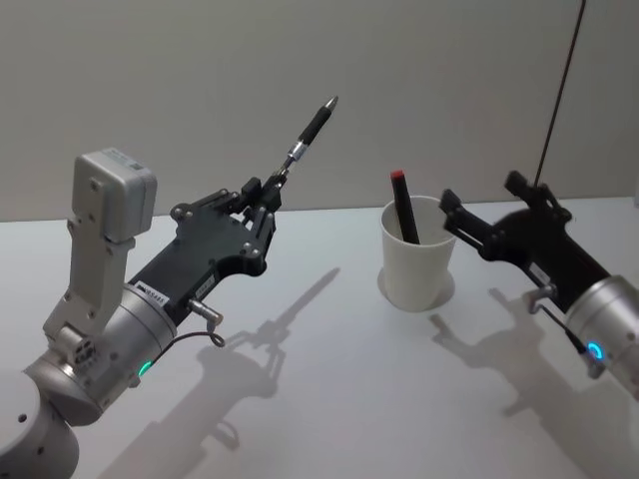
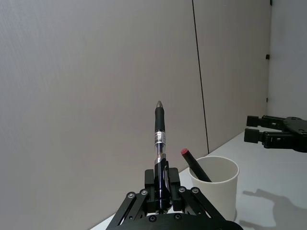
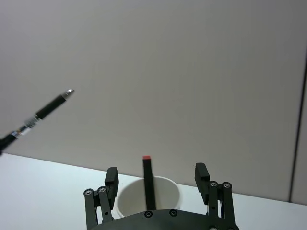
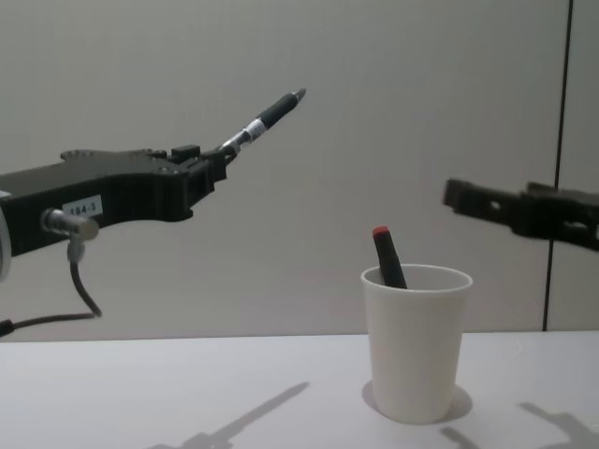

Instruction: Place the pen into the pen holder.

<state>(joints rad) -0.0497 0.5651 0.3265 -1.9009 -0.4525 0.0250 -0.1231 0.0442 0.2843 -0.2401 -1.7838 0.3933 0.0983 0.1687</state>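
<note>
I see a black pen point(image 1: 307, 138) with a silver band, a plain white pen holder point(image 1: 417, 269), a black marker point(image 1: 404, 212) tipped red, and a white desk point(image 1: 329, 399).

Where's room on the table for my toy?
Bare table in front of the paper cup and left of it is free. Crowded at the cup: red-tipped pen inside, right gripper beside it. Left gripper holds a black pen up high.

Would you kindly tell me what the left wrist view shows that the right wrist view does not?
Left wrist view: the left gripper, jaws shut on the black pen. Right wrist view: the right gripper from behind, jaws open and empty. Both: the black pen's tip, the right gripper, the pen holder and the red-tipped pen standing in it.
</note>
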